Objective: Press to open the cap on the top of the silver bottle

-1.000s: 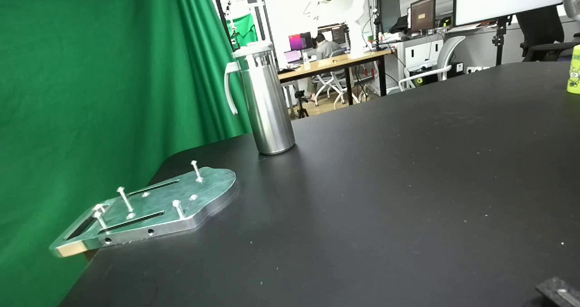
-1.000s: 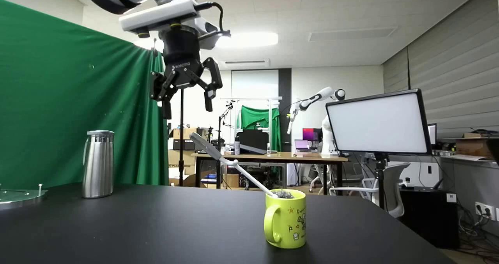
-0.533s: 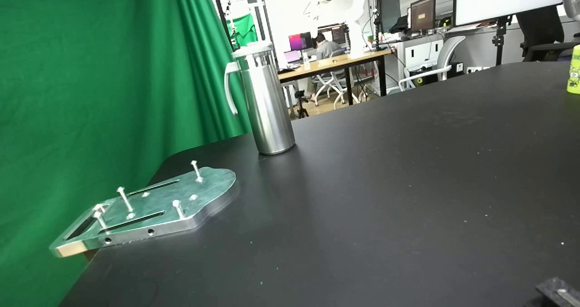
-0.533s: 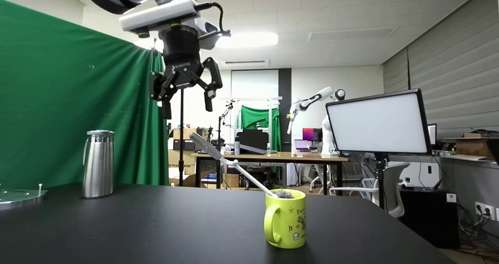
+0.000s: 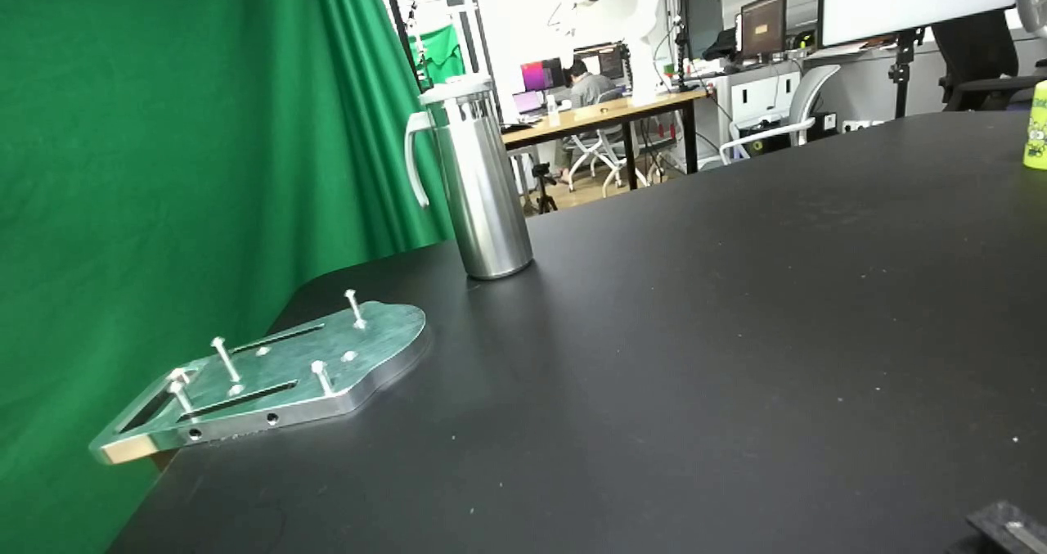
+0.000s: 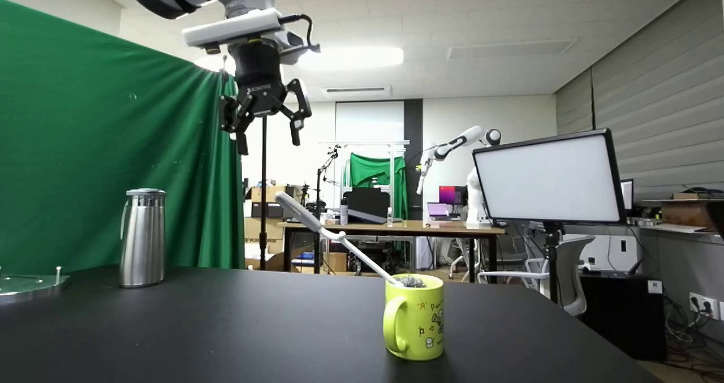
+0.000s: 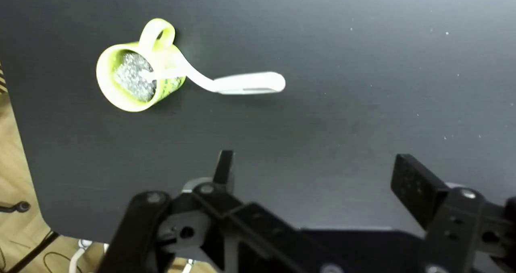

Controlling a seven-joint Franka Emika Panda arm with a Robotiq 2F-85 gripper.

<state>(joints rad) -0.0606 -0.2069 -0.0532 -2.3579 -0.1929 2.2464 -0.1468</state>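
While the silver bottle (image 6: 142, 241) stands upright on the tabletop (image 6: 243, 326), left in an exterior view, cap (image 6: 145, 192) skyward, presumably for pressing, I'm up high, jaws spread, gripping nothing; rightward, a mug (image 6: 418, 323) props up a scrubber (image 6: 341, 237).

Yellow-green mug (image 5: 1036, 126), in an exterior view: three o'clock side cropped. Gripper (image 7: 316, 166), wrist view: base blurred, cropped, six o'clock.
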